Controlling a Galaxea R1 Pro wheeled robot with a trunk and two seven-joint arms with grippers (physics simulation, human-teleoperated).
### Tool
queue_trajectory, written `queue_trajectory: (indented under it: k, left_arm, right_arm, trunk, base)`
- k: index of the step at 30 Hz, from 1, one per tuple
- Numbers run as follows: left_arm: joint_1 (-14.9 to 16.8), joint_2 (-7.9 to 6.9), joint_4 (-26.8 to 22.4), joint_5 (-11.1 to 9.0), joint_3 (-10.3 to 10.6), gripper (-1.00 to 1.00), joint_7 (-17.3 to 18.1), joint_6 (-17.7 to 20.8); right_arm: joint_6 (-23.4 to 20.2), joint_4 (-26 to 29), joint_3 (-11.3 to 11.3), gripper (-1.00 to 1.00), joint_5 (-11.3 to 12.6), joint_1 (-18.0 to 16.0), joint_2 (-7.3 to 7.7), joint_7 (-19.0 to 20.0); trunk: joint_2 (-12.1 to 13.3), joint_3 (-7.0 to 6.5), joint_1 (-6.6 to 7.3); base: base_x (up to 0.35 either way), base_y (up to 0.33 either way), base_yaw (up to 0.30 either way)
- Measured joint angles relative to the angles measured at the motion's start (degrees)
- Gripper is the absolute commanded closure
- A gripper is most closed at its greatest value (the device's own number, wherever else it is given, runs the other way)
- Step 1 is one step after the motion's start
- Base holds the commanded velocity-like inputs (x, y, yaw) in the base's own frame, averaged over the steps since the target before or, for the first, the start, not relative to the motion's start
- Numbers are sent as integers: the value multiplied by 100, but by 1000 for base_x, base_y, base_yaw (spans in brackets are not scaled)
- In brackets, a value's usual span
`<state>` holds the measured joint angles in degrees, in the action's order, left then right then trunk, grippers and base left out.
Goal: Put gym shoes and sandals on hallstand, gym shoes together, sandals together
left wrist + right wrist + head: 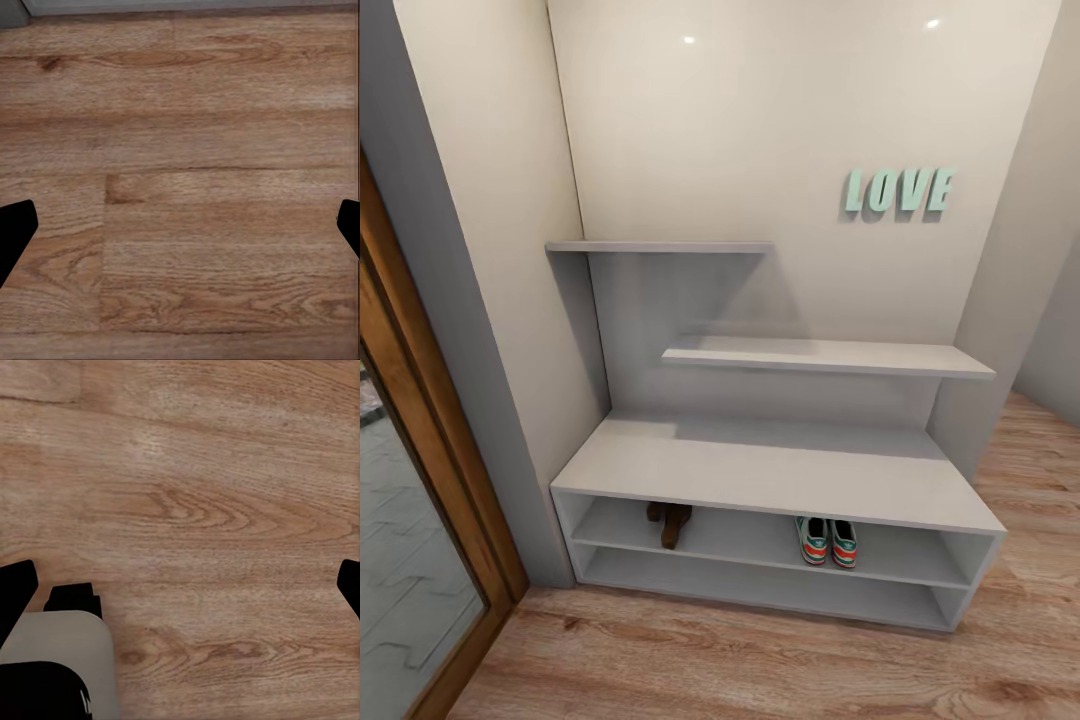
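From the head view, the matte pale-grey hallstand (780, 470) is standing against the wall, the brown sandals (669, 523) and striped gym shoes (827, 541) sitting well apart on its upper open shelf, teal LOVE letters (900, 190) hanging above. In each wrist view, the left hand (180, 232) and right hand (180, 585) are hanging spread open, empty, over grainy corridor floor (187, 112).

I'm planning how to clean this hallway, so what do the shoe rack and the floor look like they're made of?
The shoe rack looks like pale grey-white painted or laminated board, matte, with flat even panels. The floor looks like light brown wood plank or wood-look laminate, with visible grain, knots and plank seams.
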<state>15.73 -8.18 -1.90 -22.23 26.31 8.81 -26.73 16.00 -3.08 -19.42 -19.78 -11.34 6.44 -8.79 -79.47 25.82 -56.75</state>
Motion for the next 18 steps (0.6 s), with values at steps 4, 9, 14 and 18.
queue_trajectory:
  k: [4,9,14,18]
  left_arm:
    - [0,19,2,0,-2,-100,-1,1]
    - [0,30,2,0,-3,-100,3,1]
    - [0,34,3,0,-3,-100,2,1]
    - [0,35,1,0,-3,-100,3,1]
  right_arm:
    - [0,0,0,-100,0,0,-1,0]
    - [0,0,0,-100,0,0,-2,0]
    - [0,0,0,-100,0,0,-2,0]
    - [0,0,0,-100,0,0,-2,0]
  trunk:
    - [0,0,0]
    - [0,0,0]
    - [0,0,0]
    - [0,0,0]
  base:
    - [0,0,0]
    - [0,0,0]
    - [0,0,0]
    - [0,0,0]
